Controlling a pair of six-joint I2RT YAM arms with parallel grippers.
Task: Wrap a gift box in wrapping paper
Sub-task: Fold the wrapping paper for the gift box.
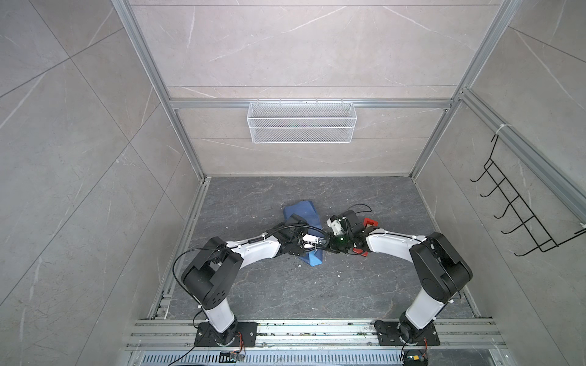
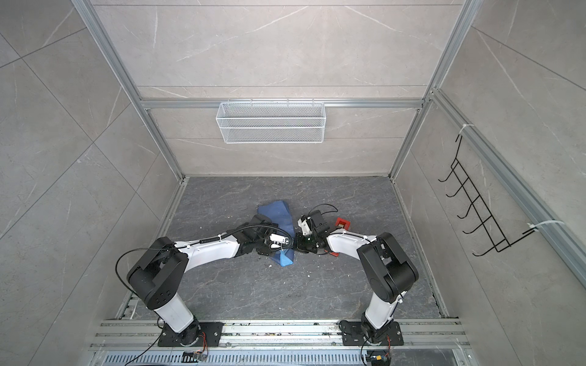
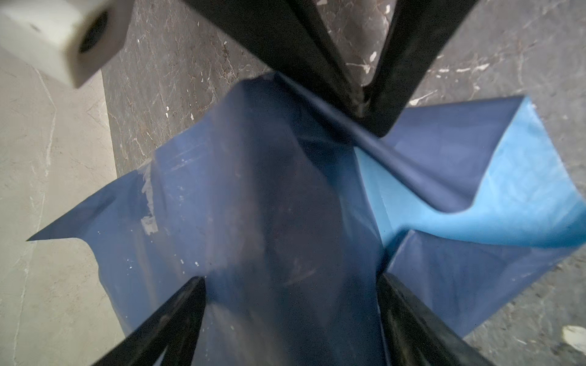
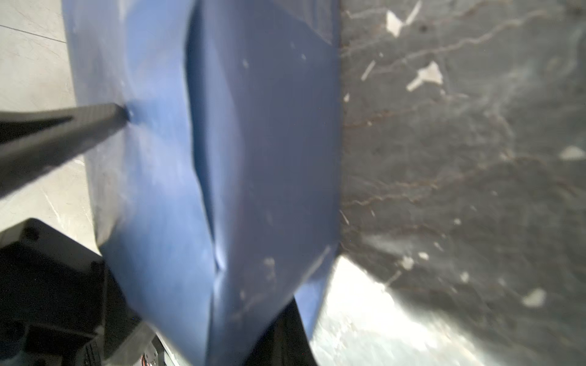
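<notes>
This is a robotics laboratory test cell. An aluminium profile frame [image 1: 312,104] carries stone-pattern wall panels [image 1: 79,158] around a dark marbled desk [image 1: 301,285]. A left arm [image 1: 253,250] and a right arm [image 1: 393,244] are bolted to slotted rails [image 1: 317,332]. A mesh basket [image 1: 301,122] and a hook rack [image 1: 520,218] hang on the frame.

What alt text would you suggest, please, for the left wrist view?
Creased blue wrapping paper covers most of the frame, darker face up, a lighter face showing at one fold. The left tool straddles it, fingers wide apart; the shut right tool pinches a raised ridge. Dark marbled table lies beneath.
</notes>
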